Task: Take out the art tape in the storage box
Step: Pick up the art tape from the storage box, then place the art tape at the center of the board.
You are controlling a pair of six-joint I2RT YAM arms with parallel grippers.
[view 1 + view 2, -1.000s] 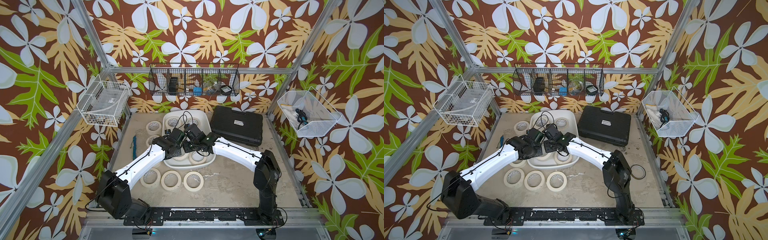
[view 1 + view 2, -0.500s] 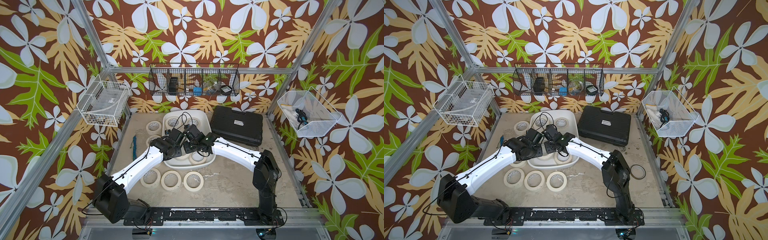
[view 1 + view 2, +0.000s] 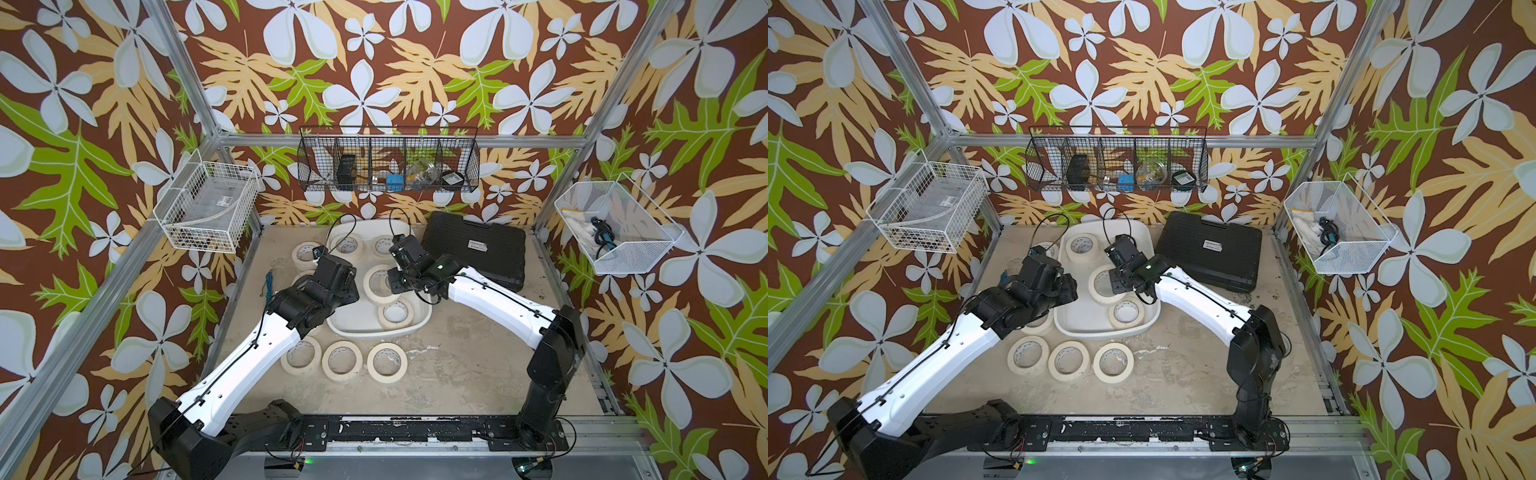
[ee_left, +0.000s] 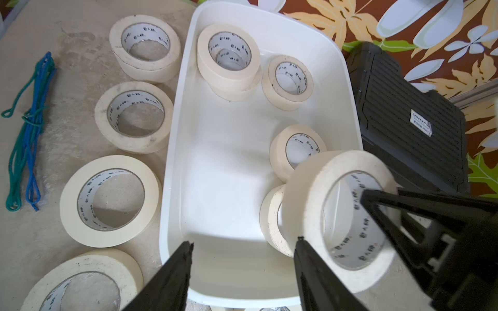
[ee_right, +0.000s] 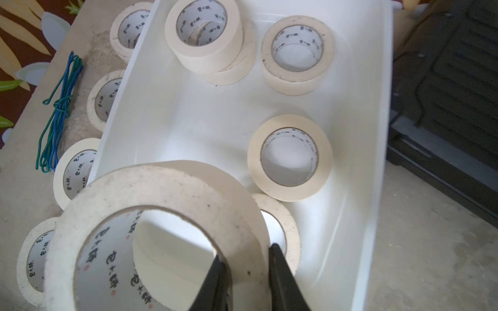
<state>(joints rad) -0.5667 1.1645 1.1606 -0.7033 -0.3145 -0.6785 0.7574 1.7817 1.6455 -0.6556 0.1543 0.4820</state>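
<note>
The storage box is a white tub at mid-table, seen in both top views. Several cream art tape rolls lie in it, such as one flat on its floor. My right gripper is shut on the wall of one roll, one finger inside the core and one outside. It holds that roll tilted above the box. My left gripper is open and empty over the box's near end, beside the held roll.
More rolls lie on the table: three in front of the box and others at its left. A black hard case sits right of the box. A blue-green cord lies at far left. Wire baskets hang on the walls.
My left gripper has opened and drawn back to the left, away from the roll. My right gripper has closed on that roll and holds it alone over the box.
</note>
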